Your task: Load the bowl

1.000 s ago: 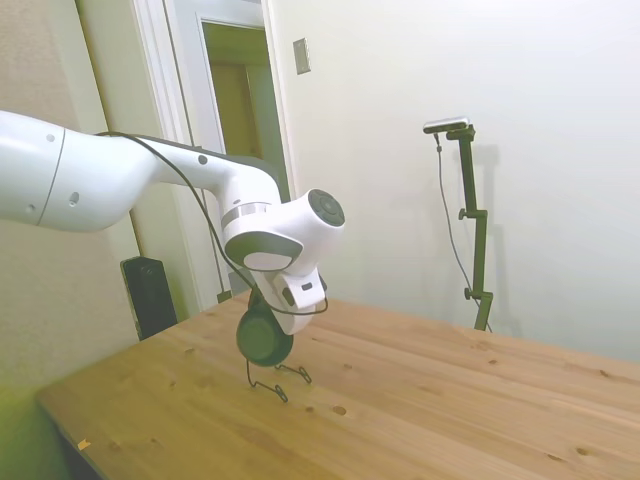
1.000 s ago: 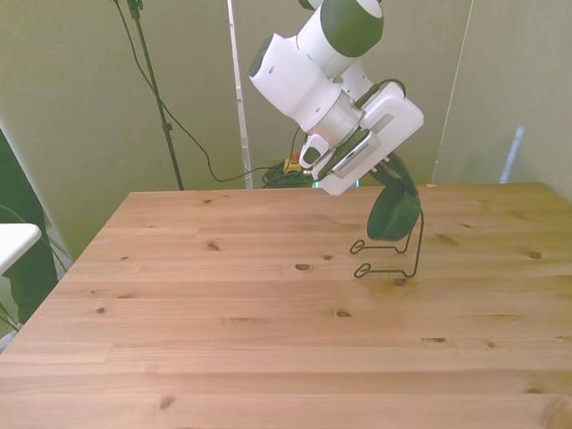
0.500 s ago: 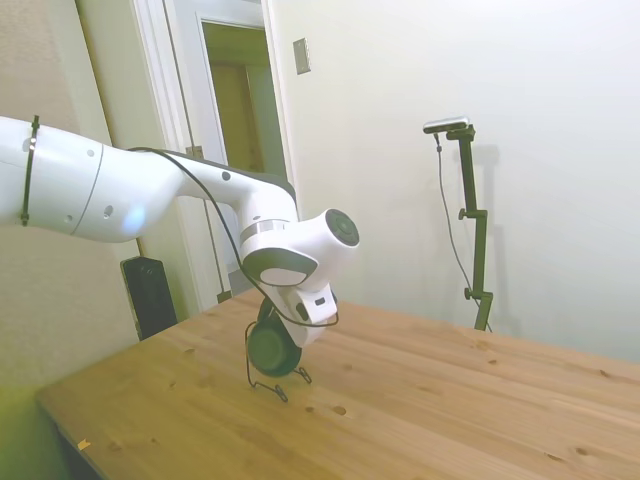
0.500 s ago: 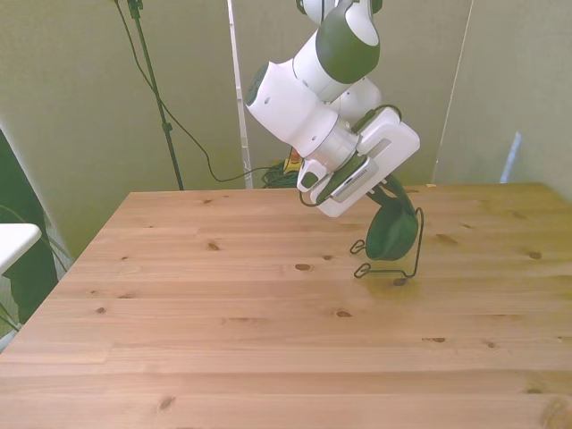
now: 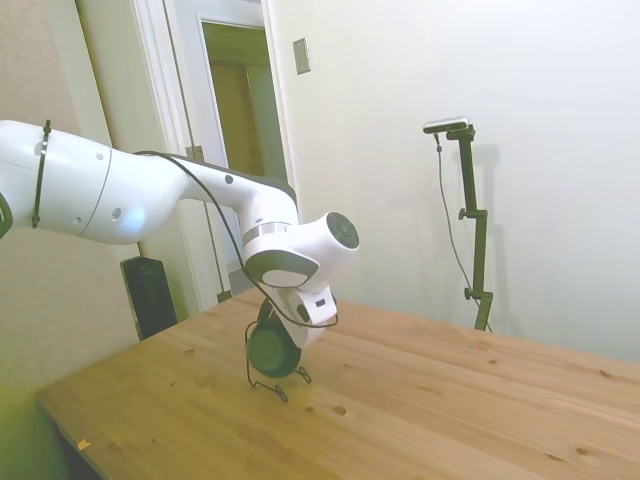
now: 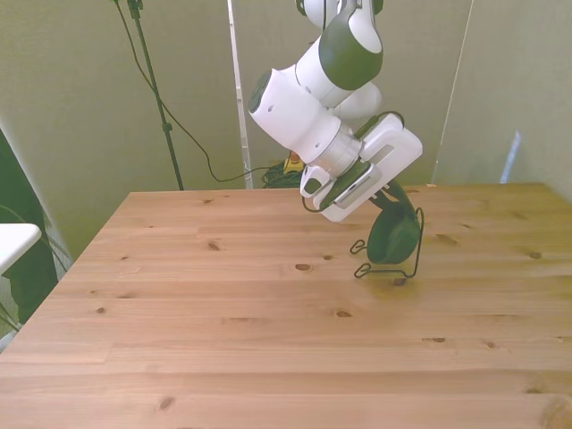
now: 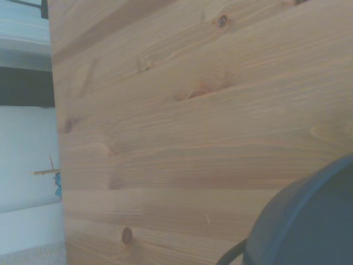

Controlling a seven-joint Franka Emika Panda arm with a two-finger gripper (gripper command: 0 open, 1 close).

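Small round dark green bowl (image 6: 393, 238) on edge, centre-right of front view, sitting in thin black wire rack (image 6: 390, 265); claw (image 6: 386, 198) closed on bowl's top rim, holding it.

Surface (image 6: 223, 322): light wood in long glued planks, with visible grain and dark knots; finish smooth, with a faint satin sheen in the wrist view (image 7: 182, 110). Bowl (image 6: 393, 237): dark green, smooth and matt, without highlights; seen in the side view (image 5: 270, 350) as an even dull disc and in the wrist view (image 7: 309, 221) as a blurred dark curve. Rack (image 6: 386, 268): thin black wire, bent into loops, apparently metal. Arm (image 5: 150, 195): smooth glossy white plastic shell with grey joint rings; a thin black cable (image 5: 225, 240) runs along it.
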